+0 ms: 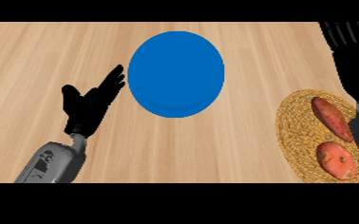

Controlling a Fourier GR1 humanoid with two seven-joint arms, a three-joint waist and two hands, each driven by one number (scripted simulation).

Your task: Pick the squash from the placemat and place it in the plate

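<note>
The squash point(332, 118), probably the longer reddish piece, lay on the woven placemat point(298, 137) at the near right, a rounder one point(337, 160) nearer. The right hand point(345, 57) hung beyond it, fingers unclear. The left hand point(91, 102) rested open, holding nothing, left of the blue plate point(176, 73). Closing around the squash's middle seemed best.

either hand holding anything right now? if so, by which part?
Nothing held. Left hand is open beside the plate. Right hand is above the placemat, off both items there; its fingers can't be made out.
</note>
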